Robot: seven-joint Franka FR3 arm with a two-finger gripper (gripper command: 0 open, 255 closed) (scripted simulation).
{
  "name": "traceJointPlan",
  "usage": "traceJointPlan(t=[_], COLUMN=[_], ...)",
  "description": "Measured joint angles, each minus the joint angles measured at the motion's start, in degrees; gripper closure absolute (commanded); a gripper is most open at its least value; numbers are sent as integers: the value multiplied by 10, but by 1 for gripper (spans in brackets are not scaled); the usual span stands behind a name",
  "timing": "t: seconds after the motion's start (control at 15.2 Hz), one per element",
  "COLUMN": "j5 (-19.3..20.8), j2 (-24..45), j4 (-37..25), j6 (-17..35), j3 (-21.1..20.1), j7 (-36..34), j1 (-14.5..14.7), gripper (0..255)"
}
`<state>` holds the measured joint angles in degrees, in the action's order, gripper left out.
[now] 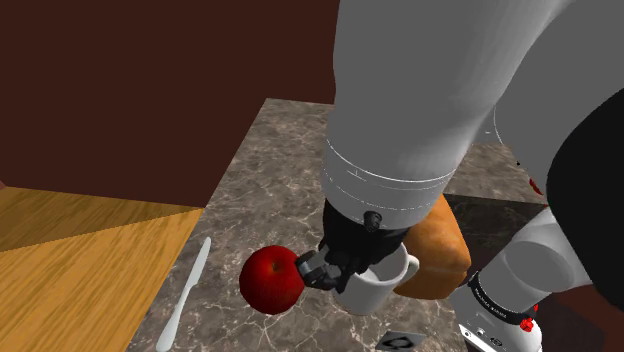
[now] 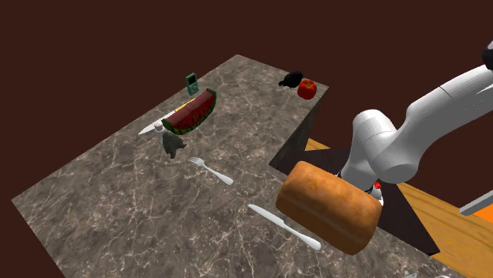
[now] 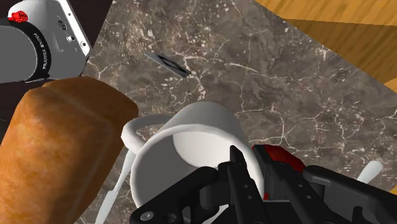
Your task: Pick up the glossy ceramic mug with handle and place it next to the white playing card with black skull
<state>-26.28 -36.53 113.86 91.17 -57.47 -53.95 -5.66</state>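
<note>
The gripper [image 3: 251,167] is standing nearly closed across one wall of the white mug [image 3: 191,143]. One finger [image 3: 236,170] is dipping inside the rim and the other is bearing on the outside, toward the red apple [image 1: 272,280], so it appears to be clasping that wall. The mug is sitting low over the marble worktop [image 3: 286,76], its handle pointing at the bread loaf [image 3: 57,146] just beside it. The playing card [image 3: 167,62] is lying near, beyond the mug's far rim from the gripper and away from the apple. The carry is therefore looking short, running alongside the loaf.
</note>
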Motion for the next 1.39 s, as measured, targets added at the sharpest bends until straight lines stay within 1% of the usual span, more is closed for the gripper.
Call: traceJointPlan(t=[0.86,1.39], j5=[-28,-45], j2=[-11,-8], j4=[90,138], j6=[87,146], j3=[-37,-72], j7=[8,12], j1=[6,1], gripper=[255,255])
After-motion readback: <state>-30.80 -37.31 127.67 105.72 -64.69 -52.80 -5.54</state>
